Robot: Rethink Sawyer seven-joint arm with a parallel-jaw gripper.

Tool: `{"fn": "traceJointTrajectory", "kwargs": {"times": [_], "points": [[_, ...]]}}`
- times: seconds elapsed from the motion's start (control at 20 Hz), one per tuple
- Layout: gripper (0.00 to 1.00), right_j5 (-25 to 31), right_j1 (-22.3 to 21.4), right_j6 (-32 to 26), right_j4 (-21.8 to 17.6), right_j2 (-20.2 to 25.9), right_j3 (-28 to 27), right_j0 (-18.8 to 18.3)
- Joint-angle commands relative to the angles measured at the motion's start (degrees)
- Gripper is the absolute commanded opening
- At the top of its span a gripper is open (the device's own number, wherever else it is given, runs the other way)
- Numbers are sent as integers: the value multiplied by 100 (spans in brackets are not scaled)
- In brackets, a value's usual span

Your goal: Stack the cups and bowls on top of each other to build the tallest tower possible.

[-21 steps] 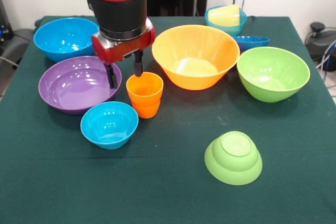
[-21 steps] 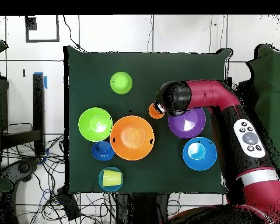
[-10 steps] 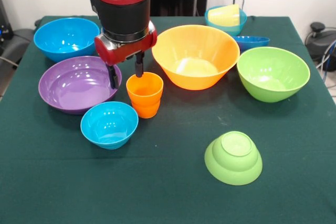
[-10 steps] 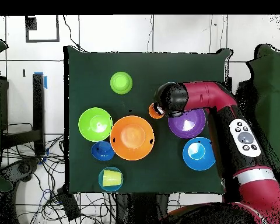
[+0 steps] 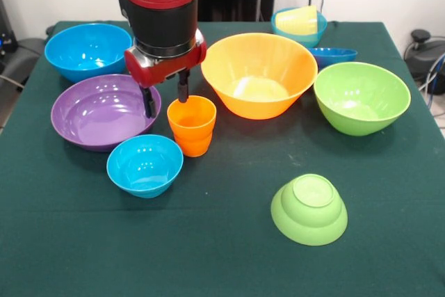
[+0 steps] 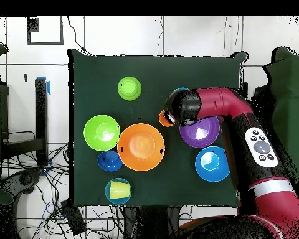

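You've got the orange cup (image 5: 192,124) as your landmark, upright on the green tablecloth (image 5: 222,255), mouth up. Going left to right in the front view: the large blue bowl (image 5: 88,49) sits far left and behind the cup, at the cloth's back corner. The purple bowl (image 5: 105,110) is just left of the cup, apart from it. The small light blue bowl (image 5: 144,165) is left and in front of the cup, nearly touching its base; can't tell if they touch.

The gripper (image 5: 165,97) hangs over the cup's left rear rim, fingers spread: one finger (image 5: 149,101) is over the purple bowl's right rim, the other (image 5: 183,86) is at the cup's back rim. Nothing is between them but the cup's edge; it grips nothing.

Right of the cup, the large orange bowl (image 5: 259,74) stands just behind and beside it. The small lime green bowl (image 5: 309,209) lies upside down well in front and right of the cup. Far behind and right of the cup, a pale yellow cup (image 5: 297,20) lies in a second light blue bowl (image 5: 314,36). The dark blue bowl (image 5: 334,55) peeks out behind the orange bowl's right side. The large lime green bowl (image 5: 361,97) is farthest right of the cup.

Overhead, the arm (image 6: 223,106) covers most of the cup.
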Motion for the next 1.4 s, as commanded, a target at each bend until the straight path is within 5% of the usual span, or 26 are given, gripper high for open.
{"fn": "traceJointTrajectory", "kwargs": {"times": [0.05,1.4], "points": [[100,-270,352,304,-131,-242,-21,191],[100,-715,554,413,-368,-586,-214,488]]}}
